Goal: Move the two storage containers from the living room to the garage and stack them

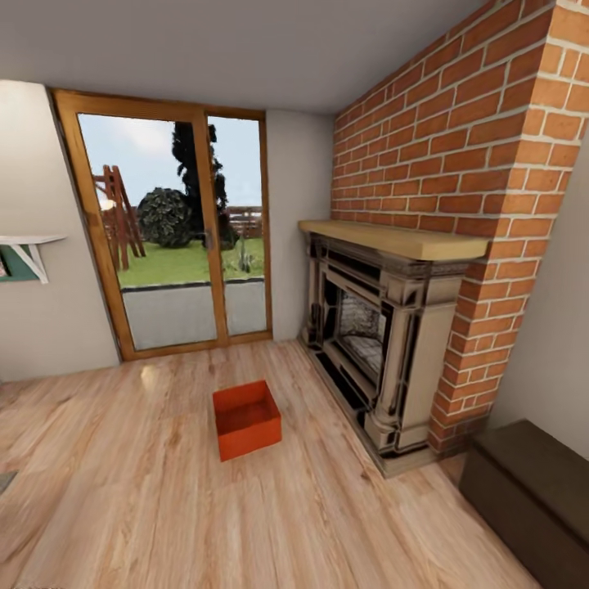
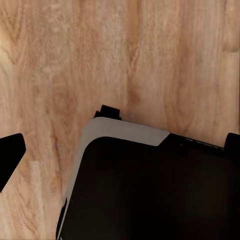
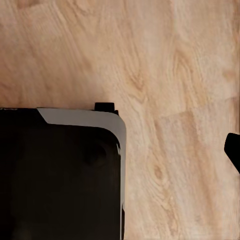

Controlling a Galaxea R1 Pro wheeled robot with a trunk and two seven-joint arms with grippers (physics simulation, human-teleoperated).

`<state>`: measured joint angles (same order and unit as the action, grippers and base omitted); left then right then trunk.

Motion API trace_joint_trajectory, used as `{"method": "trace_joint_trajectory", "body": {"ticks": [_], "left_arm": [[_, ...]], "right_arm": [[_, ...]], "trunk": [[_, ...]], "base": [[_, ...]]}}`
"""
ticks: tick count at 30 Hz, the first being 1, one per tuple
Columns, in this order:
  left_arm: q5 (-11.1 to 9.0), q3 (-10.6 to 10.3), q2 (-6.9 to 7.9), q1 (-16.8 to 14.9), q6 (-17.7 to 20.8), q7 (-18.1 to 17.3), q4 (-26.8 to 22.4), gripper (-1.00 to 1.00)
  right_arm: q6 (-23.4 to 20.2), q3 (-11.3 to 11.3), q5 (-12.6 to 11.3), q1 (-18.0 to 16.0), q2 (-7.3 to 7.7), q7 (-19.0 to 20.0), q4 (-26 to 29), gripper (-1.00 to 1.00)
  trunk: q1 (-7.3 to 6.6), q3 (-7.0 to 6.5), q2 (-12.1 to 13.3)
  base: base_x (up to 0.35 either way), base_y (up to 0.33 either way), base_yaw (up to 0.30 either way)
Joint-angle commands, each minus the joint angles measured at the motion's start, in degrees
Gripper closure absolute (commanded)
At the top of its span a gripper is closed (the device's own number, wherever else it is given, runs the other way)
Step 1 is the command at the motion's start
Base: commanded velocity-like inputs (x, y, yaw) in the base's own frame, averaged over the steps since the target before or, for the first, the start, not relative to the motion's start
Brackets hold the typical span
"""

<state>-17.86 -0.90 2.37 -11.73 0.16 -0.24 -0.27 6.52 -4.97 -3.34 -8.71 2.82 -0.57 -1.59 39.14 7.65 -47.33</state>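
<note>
**1 bin ahead, arms idle**

Risk: thin walls could slip or flex under a 1-sided pinch; driving in crooked could nudge the bin (image 1: 246, 419) toward the fireplace (image 1: 372, 343).
Bin: red-orange, lidless, upright, empty.
Location: on the wood floor (image 1: 123, 491), between the glass doors (image 1: 172, 237) and the fireplace, apart from both.
Grippers: open or closed, cannot tell; wrist views look down on floor and the robot's dark base (image 2: 150, 190).

One red-orange storage container (image 1: 246, 419) sits upright on the living room's light wood-plank flooring (image 1: 164, 507), open top up and empty, its long axis running away from the camera, slightly turned. It lies in front of the glass doors (image 1: 172, 237), left of the fireplace (image 1: 376, 343).
</note>
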Motion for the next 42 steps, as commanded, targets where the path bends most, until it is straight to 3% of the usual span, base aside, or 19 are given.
{"method": "trace_joint_trajectory", "body": {"ticks": [1, 29, 42], "left_arm": [[-0.34, -0.1, 0.0, -0.05, 0.02, -0.02, 0.01, -1.0], [-0.34, -0.13, 0.0, -0.05, 0.02, -0.02, 0.01, -1.0], [-0.34, -0.12, 0.0, -0.05, 0.02, -0.02, 0.01, -1.0]], "right_arm": [[0.33, -0.48, -0.35, -0.07, -0.01, -0.09, -0.17, -1.0], [0.33, -0.36, -0.35, -0.07, -0.13, -0.07, -0.17, -1.0], [0.6, -0.66, -0.07, -0.07, 0.0, -0.06, -0.17, -1.0]], "trunk": [[0.04, 0.08, -0.06], [0.04, 0.08, -0.06], [0.04, 0.08, -0.06]], "base": [[0.309, -0.115, 0.268], [0.307, -0.118, 0.266], [0.298, -0.138, 0.023]]}}
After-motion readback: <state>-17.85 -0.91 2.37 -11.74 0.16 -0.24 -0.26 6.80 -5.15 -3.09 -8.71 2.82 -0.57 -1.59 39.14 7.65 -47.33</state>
